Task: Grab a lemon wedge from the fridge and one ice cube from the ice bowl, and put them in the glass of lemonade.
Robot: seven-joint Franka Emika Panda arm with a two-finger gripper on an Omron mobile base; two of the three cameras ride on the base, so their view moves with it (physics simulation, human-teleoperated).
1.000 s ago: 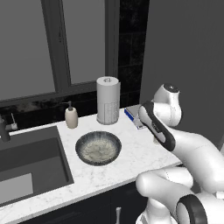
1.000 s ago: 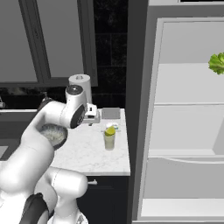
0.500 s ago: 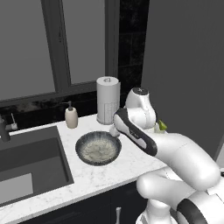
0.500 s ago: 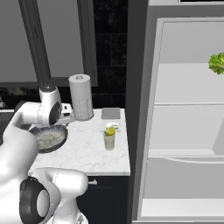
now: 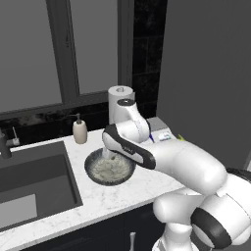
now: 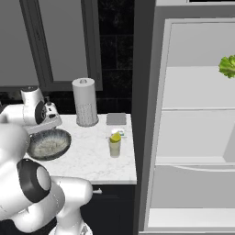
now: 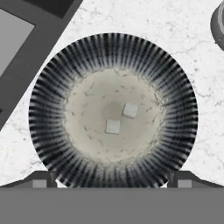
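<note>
Over the ice bowl (image 7: 113, 111) on the counter | jaws hanging spread wide, holding nothing | two cubes (image 7: 130, 110) sitting close together, so I'm guessing they could be grabbing both or nudging one away

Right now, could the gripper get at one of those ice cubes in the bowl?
Probably yes: the gripper hangs open above the bowl, and nothing covers the two ice cubes.

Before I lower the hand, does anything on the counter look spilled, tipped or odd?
Nothing stands out. The ice bowl sits flat with two ice cubes inside, the glass of lemonade stands upright, and the fridge is open.
</note>
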